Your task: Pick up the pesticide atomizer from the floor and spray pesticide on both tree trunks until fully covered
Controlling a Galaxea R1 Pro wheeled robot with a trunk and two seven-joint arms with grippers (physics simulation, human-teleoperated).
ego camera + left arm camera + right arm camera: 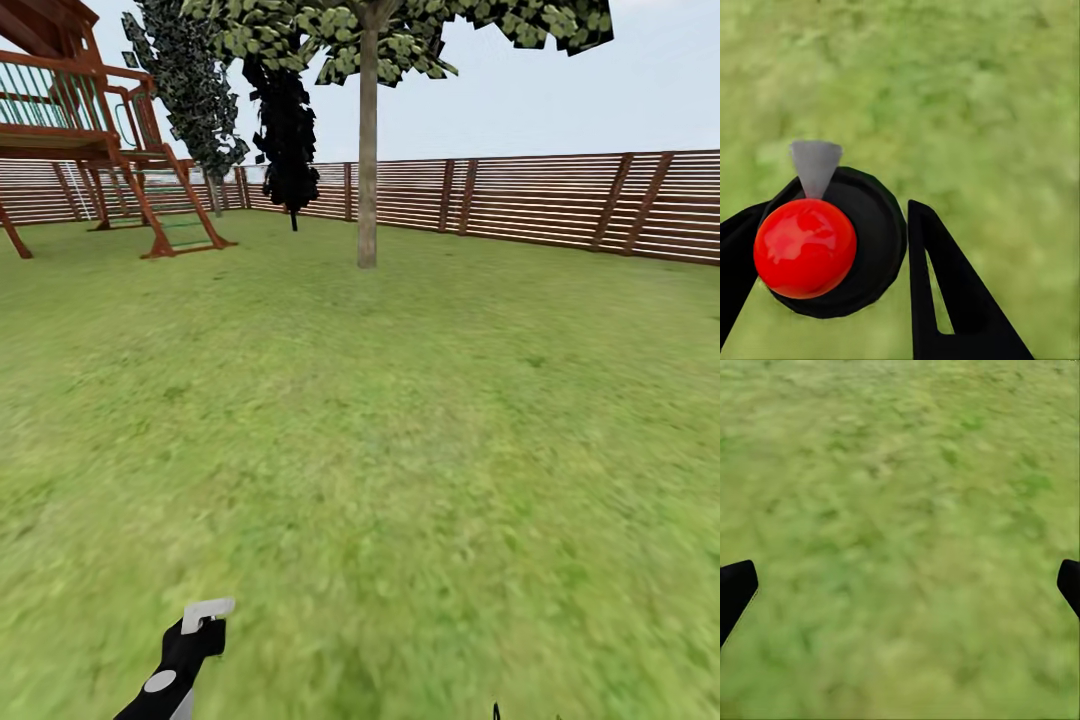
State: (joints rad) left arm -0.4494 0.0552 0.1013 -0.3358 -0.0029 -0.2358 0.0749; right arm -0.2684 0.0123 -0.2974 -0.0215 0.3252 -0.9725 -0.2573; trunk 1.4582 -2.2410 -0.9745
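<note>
Left claw [844, 247] clamps the pesticide atomizer [190, 640] low over the lawn [400, 450]; right claw [900, 585] spread wide. Drive closer to the tree trunk [367, 150], nozzle forward.

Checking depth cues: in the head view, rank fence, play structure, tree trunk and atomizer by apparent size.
Largest to smallest as they look:
1. wooden fence
2. play structure
3. tree trunk
4. pesticide atomizer, in the left gripper

Atomizer versus trunk is unsure: the atomizer sits far nearer the camera.

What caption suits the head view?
Pesticide atomizer held low over the lawn, facing a pale-trunked tree before the slatted fence.
</note>
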